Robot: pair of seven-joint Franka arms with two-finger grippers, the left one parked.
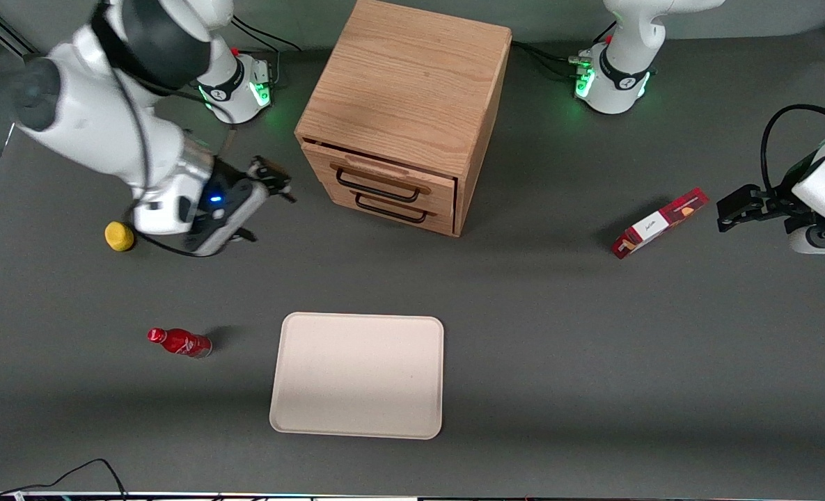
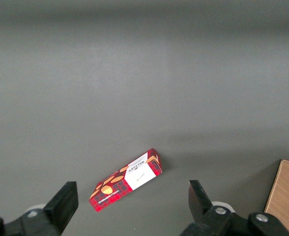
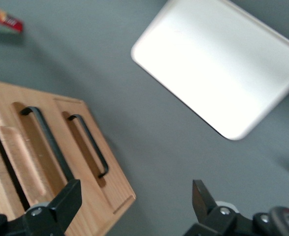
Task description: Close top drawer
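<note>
The oak cabinet (image 1: pixel 409 83) stands at the middle of the table, away from the front camera. Its top drawer (image 1: pixel 384 175) has a black wire handle and a pale raised strip. It stands a little way out, with a dark gap under the cabinet top. It also shows in the right wrist view (image 3: pixel 28 147), beside the lower drawer (image 3: pixel 92 162). My gripper (image 1: pixel 267 209) hovers open and empty beside the cabinet, toward the working arm's end, apart from the drawer front. In the right wrist view the gripper (image 3: pixel 134 196) has its fingers wide apart, one over the cabinet's front corner.
A beige tray (image 1: pixel 358 376) lies nearer the front camera than the cabinet and also shows in the right wrist view (image 3: pixel 218 64). A red bottle (image 1: pixel 179 342) and a yellow ball (image 1: pixel 119 236) lie toward the working arm's end. A red box (image 1: pixel 659 223) lies toward the parked arm's end.
</note>
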